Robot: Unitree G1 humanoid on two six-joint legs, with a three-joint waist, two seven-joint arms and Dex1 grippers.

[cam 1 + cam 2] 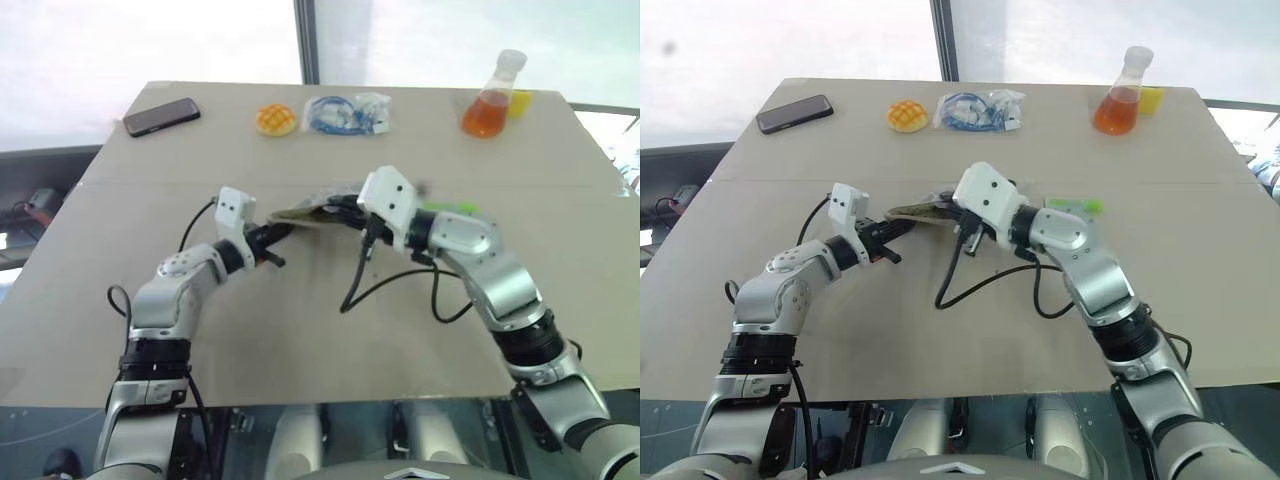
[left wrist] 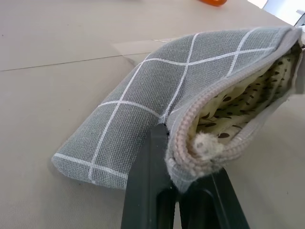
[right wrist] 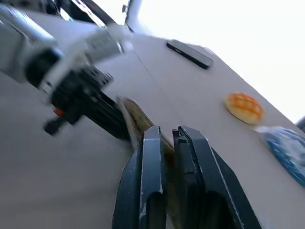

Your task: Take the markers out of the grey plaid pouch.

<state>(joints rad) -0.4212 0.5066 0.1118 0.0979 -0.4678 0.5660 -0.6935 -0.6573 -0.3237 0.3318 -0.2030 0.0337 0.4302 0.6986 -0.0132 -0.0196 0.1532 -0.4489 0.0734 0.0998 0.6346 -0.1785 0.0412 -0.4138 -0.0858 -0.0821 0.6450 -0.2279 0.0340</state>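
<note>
Black left pincer [image 2: 183, 191]: clenched on the corner of the grey plaid pouch [image 2: 157, 100], by the zip.
Pouch: woven grey cloth, white grid, dotted cream lining, mouth agape; held up off the desk [image 1: 300, 330] between both arms.
Right pincer [image 3: 169, 157]: at the pouch's other end; grip unclear, view blurred.
Green marker [image 1: 450, 208]: apparently lying on the desk behind the right arm.
Desk: matte beige, by a bright window.

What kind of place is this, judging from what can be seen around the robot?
Probably a lab or test room, not a home. A plain table stands beside large bright windows, and unrelated props lie on it: a flask of orange liquid, a phone and a bagged blue cable.
</note>
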